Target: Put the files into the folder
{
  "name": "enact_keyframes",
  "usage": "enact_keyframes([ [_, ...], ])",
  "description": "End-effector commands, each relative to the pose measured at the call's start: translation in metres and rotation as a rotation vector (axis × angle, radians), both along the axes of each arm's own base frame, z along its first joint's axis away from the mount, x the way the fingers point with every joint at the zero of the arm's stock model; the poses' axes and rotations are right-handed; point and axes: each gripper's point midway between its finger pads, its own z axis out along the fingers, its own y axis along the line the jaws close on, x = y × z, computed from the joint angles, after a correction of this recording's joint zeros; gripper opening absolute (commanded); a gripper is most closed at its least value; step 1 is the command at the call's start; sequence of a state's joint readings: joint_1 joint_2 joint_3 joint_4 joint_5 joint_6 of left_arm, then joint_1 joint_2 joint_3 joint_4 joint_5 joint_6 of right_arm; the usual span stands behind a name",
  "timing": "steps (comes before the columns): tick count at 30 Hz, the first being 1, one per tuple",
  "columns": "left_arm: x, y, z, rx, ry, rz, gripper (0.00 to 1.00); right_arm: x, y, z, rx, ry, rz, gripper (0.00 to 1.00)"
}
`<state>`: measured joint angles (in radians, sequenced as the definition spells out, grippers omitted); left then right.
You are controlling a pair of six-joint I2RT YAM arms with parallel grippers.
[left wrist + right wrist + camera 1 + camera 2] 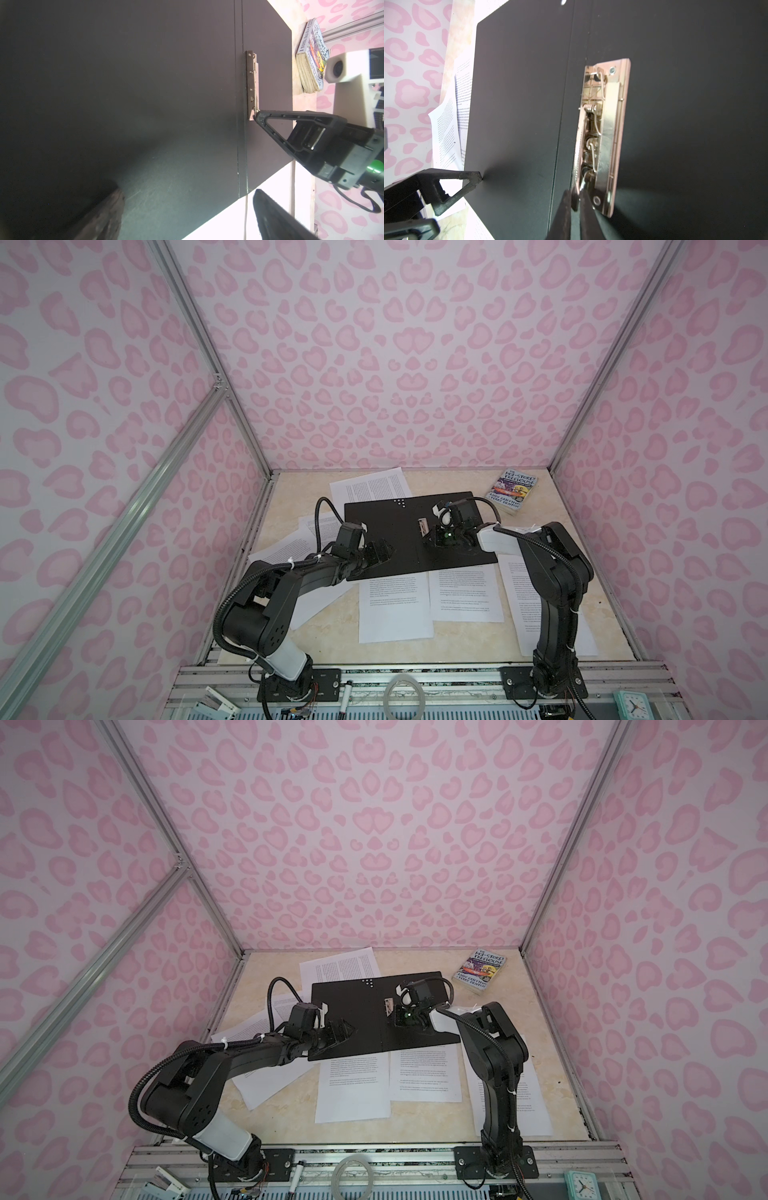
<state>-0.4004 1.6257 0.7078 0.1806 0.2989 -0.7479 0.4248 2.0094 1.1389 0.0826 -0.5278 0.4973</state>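
Beige tabletop (451, 483) under open black folder (386, 539) (brass spine clip (423, 527))

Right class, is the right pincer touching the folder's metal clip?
Touching. The right wrist view shows the right pincer closed on one end of the metal clip inside the folder, with no gap.

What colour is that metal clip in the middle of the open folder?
Shiny coppery gold; the right wrist view shows the clip best.
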Motion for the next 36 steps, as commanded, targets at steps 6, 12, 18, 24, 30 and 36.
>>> enact_keyframes([
  [6, -0.018, 0.024, -0.028, 0.124, 0.115, 0.052, 0.99, -0.006, -0.013, -0.017, -0.018, 0.043, -0.034, 0.0],
  [12, -0.017, 0.027, -0.029, 0.146, 0.117, 0.058, 0.99, -0.011, -0.038, -0.037, -0.133, 0.081, -0.089, 0.0],
  [18, -0.017, 0.029, -0.03, 0.16, 0.12, 0.061, 1.0, -0.015, -0.059, -0.05, -0.228, 0.099, -0.149, 0.0],
  [24, -0.017, 0.03, -0.031, 0.165, 0.123, 0.066, 1.0, -0.011, -0.04, -0.036, -0.122, 0.071, -0.114, 0.0],
  [30, -0.016, 0.032, -0.033, 0.177, 0.126, 0.075, 1.0, -0.009, -0.034, 0.038, -0.079, -0.188, -0.105, 0.39],
  [36, -0.016, 0.031, -0.035, 0.173, 0.132, 0.073, 1.0, -0.015, -0.047, 0.06, -0.097, -0.263, -0.138, 0.54],
])
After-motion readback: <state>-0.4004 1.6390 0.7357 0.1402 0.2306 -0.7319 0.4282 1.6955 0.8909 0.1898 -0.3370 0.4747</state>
